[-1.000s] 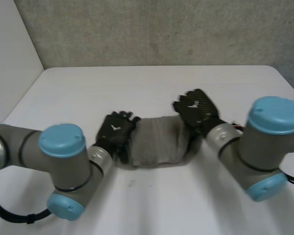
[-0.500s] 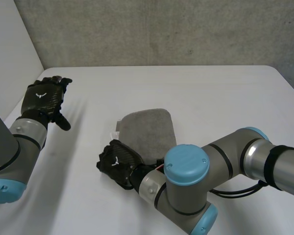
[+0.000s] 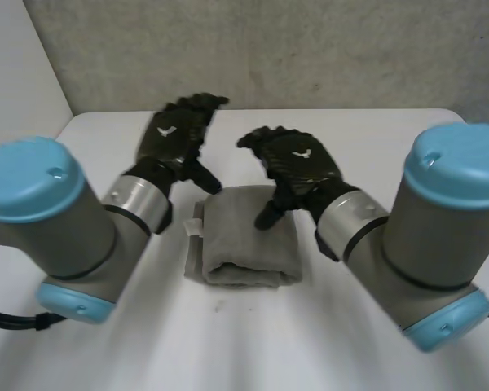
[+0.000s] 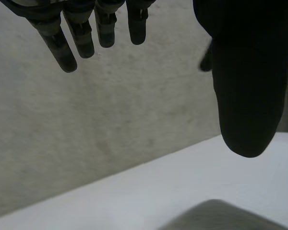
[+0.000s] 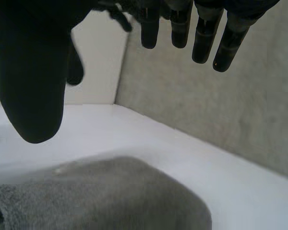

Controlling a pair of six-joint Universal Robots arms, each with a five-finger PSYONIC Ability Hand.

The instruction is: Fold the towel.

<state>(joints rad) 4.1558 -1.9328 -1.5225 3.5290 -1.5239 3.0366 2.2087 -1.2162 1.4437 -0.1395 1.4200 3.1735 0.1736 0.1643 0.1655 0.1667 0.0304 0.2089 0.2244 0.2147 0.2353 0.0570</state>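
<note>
Folded grey terry towel (image 3: 244,240) sits mid-way across the white table (image 3: 375,147), between the two arms. It looks close to square, with the long axis, as far as I can tell, running from the robot's side toward the far wall. The thick, rolled fold edge faces the robot and the far end is rounded. A small white tag (image 3: 194,224) sticks out of its left edge.

Left hand (image 3: 175,138) is raised over the table just beyond the towel's far-left corner, back of the hand up. Its fingers are straight and point at the grey wall, the thumb is splayed toward the towel, and it holds nothing.

Right hand (image 3: 297,163) hangs over the towel's far half. Its fingers are loosely extended and spread from the thumb, nothing gripped. The thumb points down at the cloth; I can't tell whether it touches.

The right wrist view shows the towel (image 5: 110,196) lying under the palm.
</note>
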